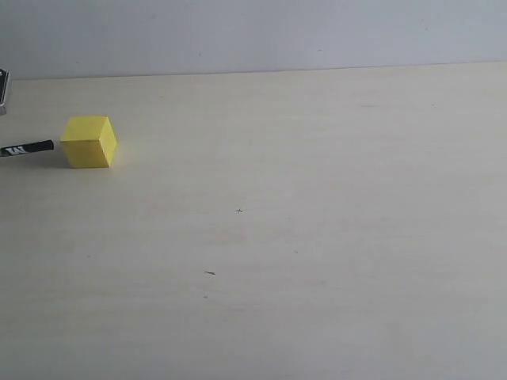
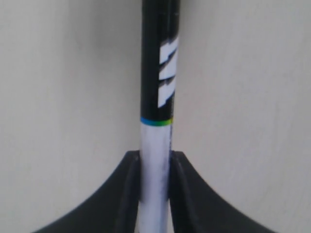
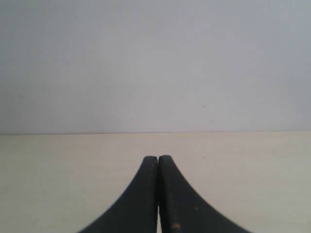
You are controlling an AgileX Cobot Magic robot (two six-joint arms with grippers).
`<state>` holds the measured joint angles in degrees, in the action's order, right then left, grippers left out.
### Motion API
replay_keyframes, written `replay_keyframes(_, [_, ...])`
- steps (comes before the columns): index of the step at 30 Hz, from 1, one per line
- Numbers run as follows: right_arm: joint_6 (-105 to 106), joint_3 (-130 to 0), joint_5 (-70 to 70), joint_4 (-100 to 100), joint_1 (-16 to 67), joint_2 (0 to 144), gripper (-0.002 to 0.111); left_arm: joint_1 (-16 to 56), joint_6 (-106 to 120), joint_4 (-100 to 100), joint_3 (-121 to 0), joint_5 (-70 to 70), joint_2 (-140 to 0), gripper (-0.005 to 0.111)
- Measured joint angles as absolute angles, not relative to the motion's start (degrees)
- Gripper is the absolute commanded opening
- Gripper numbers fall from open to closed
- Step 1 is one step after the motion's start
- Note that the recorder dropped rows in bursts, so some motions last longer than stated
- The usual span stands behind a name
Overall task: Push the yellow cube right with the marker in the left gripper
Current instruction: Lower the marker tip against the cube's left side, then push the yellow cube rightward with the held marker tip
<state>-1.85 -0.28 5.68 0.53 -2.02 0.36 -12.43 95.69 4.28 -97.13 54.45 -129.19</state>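
The yellow cube (image 1: 89, 142) sits on the pale table at the far left of the exterior view. The marker (image 1: 28, 148) lies level just left of it, its black tip at or almost at the cube's left face. Only its black band with white marks shows there. In the left wrist view my left gripper (image 2: 155, 160) is shut on the marker (image 2: 160, 87), the black fingers (image 2: 131, 187) clamping the white barrel. The cube is hidden in that view. My right gripper (image 3: 158, 159) is shut with nothing in it, above bare table.
A small dark and grey object (image 1: 3, 91) shows at the left edge of the exterior view. The light wooden table (image 1: 301, 237) stretches wide to the right of the cube, with a pale wall behind.
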Motion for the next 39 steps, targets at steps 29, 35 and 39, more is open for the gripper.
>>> replay_keyframes(29, [-1.9, -0.3, 5.7, 0.5, -2.0, 0.4, 0.0, -9.9, 91.0, -0.5, -99.8, 54.4, -130.6, 0.0])
replay_keyframes(35, [-1.9, -0.3, 5.7, 0.5, -2.0, 0.4, 0.0, -3.6, 91.0, -0.5, -100.6, 54.3, -131.6, 0.0])
replay_keyframes(39, [-1.9, -0.3, 5.7, 0.5, -2.0, 0.4, 0.0, 0.7, 89.3, 0.3, -102.3, 54.3, -132.6, 0.0])
